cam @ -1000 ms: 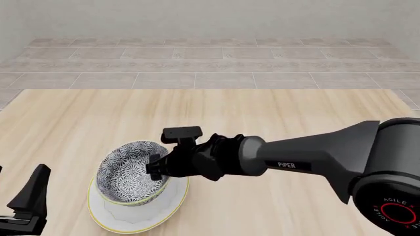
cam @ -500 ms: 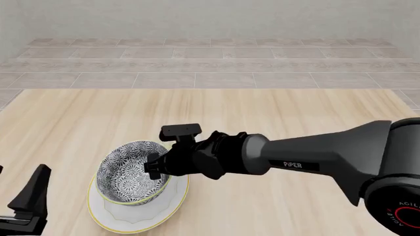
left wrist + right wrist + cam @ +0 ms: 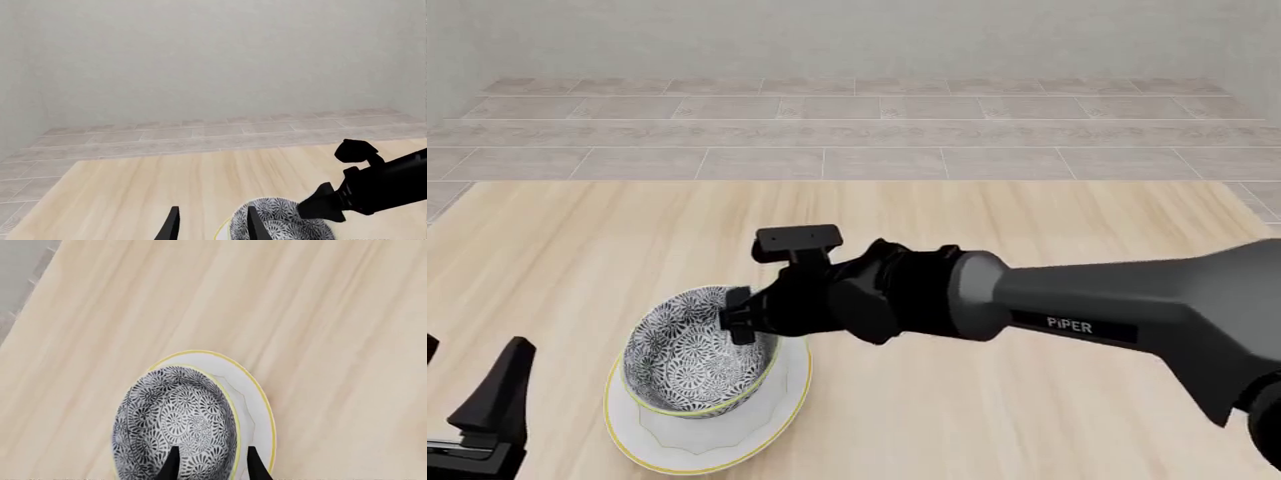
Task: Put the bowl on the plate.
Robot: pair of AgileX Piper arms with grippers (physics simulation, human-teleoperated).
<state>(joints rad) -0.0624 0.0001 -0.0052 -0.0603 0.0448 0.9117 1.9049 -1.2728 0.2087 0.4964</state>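
One word could be read
"PiPER" stood in white letters on the grey side of the right arm (image 3: 1094,315), seen in the front view; the bowl (image 3: 691,362), plate (image 3: 647,440) and table (image 3: 988,230) carried no lettering

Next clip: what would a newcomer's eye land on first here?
The dark-patterned bowl sitting on the white plate, near the table's front left. The right gripper reaches across from the right, fingers at the bowl's right-hand rim, toward the back. The left gripper waits at the lower left, holding nothing.
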